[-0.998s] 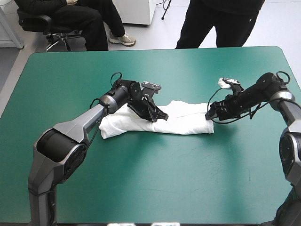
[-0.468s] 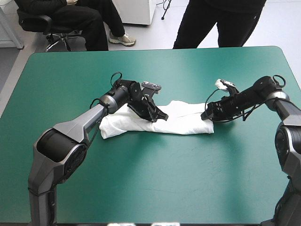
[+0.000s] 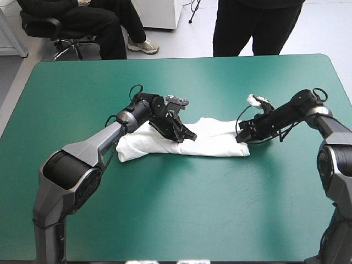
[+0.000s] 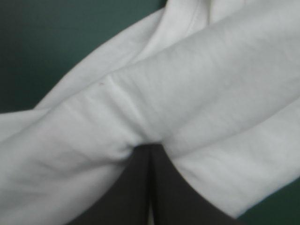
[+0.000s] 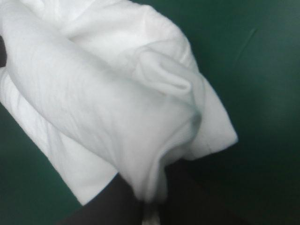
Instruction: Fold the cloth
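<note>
Your right end effector (image 3: 242, 135) has edged left since just before, its arm stretching further in over the right end of the T-shirt (image 3: 212, 144), while your left end effector (image 3: 190, 135) has not moved at all. The T-shirt lies as a long folded band running left to right across the middle of the table (image 3: 181, 220), with its outline hardly changed. Both end effectors are all but closed, but only the right one has cloth pinched in it. The left one's black fingers meet in a point under a bunched fold near the band's middle. The right one has the right end draped over and between its fingers, with a white sliver showing in the gap. I'd read this as the start of the next fold: the left pins the middle and the right is about to carry its end over toward the left. Nothing has lifted yet, so that fold is still to do. The teal-green cover (image 3: 82, 93) is flat and bare on every side of the band, with wide margins near and far, so you have space to swing the end across.
</note>
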Controlling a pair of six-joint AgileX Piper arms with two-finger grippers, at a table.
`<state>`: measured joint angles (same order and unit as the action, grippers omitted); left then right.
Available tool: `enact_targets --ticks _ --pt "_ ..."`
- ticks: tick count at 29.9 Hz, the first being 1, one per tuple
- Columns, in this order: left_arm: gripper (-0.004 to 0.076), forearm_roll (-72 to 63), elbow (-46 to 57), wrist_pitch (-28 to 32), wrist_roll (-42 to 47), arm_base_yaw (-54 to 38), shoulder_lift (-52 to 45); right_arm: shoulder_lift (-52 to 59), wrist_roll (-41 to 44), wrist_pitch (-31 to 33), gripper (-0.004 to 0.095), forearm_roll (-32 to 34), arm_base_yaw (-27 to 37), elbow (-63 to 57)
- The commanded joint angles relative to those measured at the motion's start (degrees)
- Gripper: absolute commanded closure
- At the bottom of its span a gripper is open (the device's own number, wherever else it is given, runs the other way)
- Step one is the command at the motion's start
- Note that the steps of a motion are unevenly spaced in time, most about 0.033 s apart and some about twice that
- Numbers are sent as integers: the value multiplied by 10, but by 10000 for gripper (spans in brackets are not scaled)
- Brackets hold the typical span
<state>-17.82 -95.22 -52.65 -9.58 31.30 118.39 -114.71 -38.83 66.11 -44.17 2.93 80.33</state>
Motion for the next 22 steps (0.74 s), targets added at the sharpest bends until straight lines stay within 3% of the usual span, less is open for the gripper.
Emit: enact_targets --ticks 1,12,22 --pt "741 0 -11 -13 2 1 -22 25 -9 43 921 -45 -2 43" --pt "741 0 -11 -17 2 1 -23 81 14 56 921 -99 -2 108" --pt "741 9 -18 -13 3 -1 -25 95 8 56 921 -98 -24 108"
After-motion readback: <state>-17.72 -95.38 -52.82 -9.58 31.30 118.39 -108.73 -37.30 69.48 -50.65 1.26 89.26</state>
